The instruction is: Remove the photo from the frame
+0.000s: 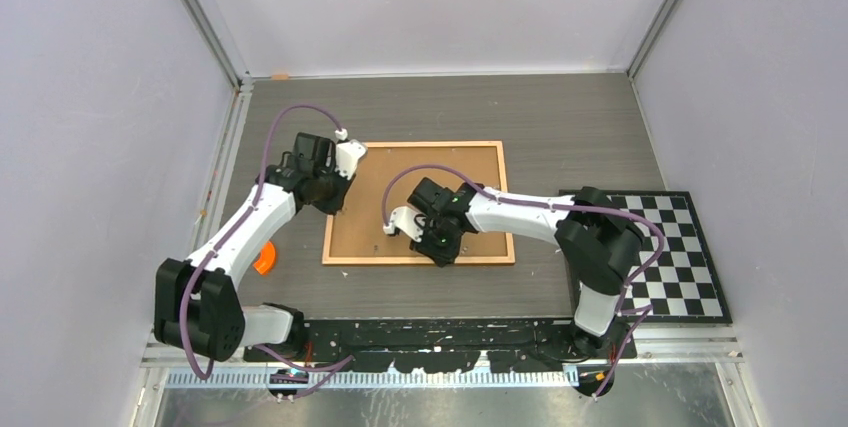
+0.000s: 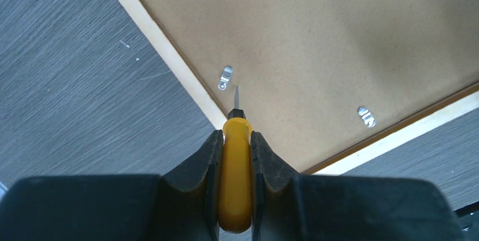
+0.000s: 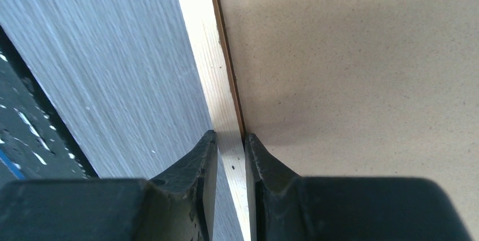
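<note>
The frame (image 1: pixel 420 145) lies face down on the table, its plain brown board back (image 1: pixel 440 172) up. The photo is hidden under the board. My left gripper (image 1: pixel 328 195) is at the frame's left edge, shut on a yellow-handled screwdriver (image 2: pixel 236 179). The screwdriver's thin blade points at a small metal clip (image 2: pixel 225 77) by the pale border (image 2: pixel 169 55); a second clip (image 2: pixel 366 117) sits further right. My right gripper (image 1: pixel 440 247) is at the frame's near edge, its jaws closed across the wooden border (image 3: pixel 206 55) in the right wrist view (image 3: pixel 230 138).
A black-and-white checkered mat (image 1: pixel 670 257) lies at the right, beside the right arm. A small orange object (image 1: pixel 263 259) lies on the table left of the frame, next to the left arm. Walls enclose the table on three sides.
</note>
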Available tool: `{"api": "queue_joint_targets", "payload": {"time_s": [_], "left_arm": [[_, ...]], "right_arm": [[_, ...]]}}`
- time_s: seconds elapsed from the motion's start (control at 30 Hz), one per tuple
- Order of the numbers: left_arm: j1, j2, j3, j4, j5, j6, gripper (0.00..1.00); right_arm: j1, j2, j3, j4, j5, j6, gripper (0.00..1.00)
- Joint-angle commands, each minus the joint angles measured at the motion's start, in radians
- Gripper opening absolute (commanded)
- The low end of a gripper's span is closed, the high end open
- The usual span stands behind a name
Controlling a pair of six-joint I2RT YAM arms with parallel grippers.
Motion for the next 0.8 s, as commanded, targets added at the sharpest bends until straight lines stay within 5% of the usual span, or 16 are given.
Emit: {"api": "queue_joint_targets", "payload": {"time_s": [0.0,0.2,0.43,0.77], "left_arm": [[0.01,-0.034,0.044,-0.004,0.05,-0.026,0.0],[0.011,-0.024,0.057,-0.004,0.076,-0.047,0.0],[0.017,-0.043,0.074,-0.004,0.1,-0.069,0.0],[0.041,-0.078,0.066,0.013,0.136,-0.095,0.0]], "right_arm": [[-0.059,-0.111,-0.028,-0.036,0.093,-0.059,0.17],[-0.141,-0.192,-0.014,-0.062,0.153,-0.076,0.41],[-0.298,-0.387,-0.033,0.001,0.179,0.237,0.76],[-0.604,-0.329,-0.096,0.01,0.261,0.482,0.75]]}}
